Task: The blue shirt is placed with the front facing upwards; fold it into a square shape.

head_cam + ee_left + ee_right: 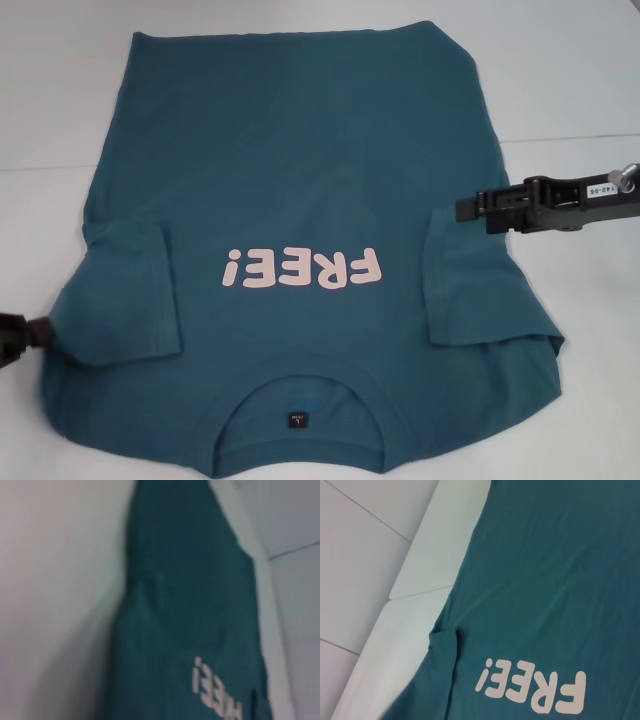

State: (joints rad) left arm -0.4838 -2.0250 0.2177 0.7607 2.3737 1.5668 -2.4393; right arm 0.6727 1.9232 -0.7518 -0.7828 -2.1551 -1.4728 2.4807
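The blue shirt (300, 170) lies flat on the white table (560, 80), front up, with its collar (300, 385) and small dark neck label (298, 418) nearest me. The pink "FREE!" lettering (303, 268) reads upside down. Both sleeves are folded inward over the body, on the left (130, 290) and on the right (470, 290). My left gripper (40, 332) is at the shirt's left edge by the folded sleeve. My right gripper (462, 208) hovers over the shirt's right edge, pointing inward. The shirt also shows in the left wrist view (185, 605) and the right wrist view (560, 580).
The white table surface has thin seams (570, 135) to the right of the shirt. The shirt's hem (300, 25) reaches close to the table's far side. The table edge (415, 580) shows in the right wrist view.
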